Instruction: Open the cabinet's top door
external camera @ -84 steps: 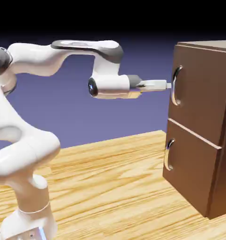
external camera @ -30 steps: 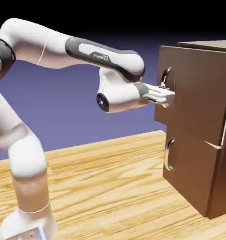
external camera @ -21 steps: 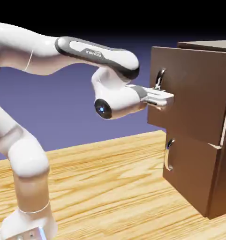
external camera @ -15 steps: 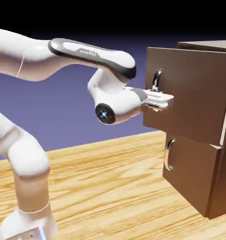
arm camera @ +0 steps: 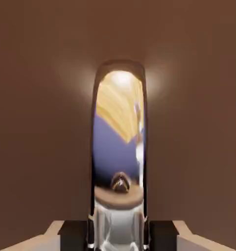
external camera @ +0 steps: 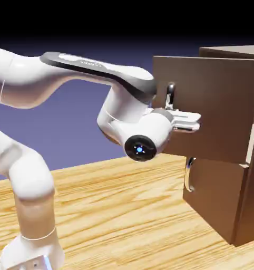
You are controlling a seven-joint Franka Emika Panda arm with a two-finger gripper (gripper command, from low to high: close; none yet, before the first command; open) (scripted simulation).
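Observation:
The dark-brown cabinet (external camera: 240, 174) stands at the exterior view's right. Its top door (external camera: 213, 105) is swung well out from the cabinet front, toward the arm. My gripper (external camera: 184, 122) is shut on the door's curved silver handle (external camera: 171, 96), whose upper end sticks up above the fingers. In the hand view the handle (arm camera: 119, 147) fills the middle as a tall mirror-like arch against the brown door (arm camera: 41, 122), running down between my grey fingertips (arm camera: 71, 233) at the bottom edge.
The shorter lower panel (external camera: 213, 190) is closed, its own silver handle (external camera: 189, 174) just below the gripper. The wooden table (external camera: 124, 211) stretches in front of the cabinet. My white arm's elbow and forearm (external camera: 97, 74) hang to the left of the door.
The top door has swung further out, leftward in the exterior view. My gripper stays clamped on the handle, and the wrist has turned so its end faces the camera.

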